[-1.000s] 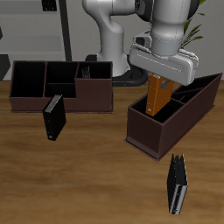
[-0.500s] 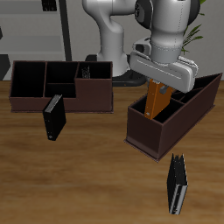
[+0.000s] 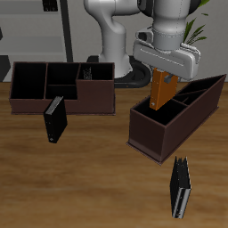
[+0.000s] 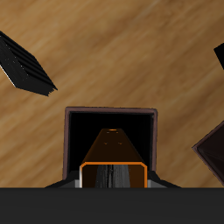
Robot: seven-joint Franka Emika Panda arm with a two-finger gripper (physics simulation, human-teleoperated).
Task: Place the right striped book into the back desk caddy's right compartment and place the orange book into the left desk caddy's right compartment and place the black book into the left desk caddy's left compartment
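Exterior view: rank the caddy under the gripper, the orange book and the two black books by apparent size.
1. Caddy under the gripper.
2. Black book by the front edge and black book standing before the other caddy: too alike, camera distance differs.
3. Orange book, partly hidden.

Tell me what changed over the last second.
The gripper shifted a little up and toward the back, carrying the orange book with it above the angled caddy; its grip held. Both black books and the other caddy stayed put.
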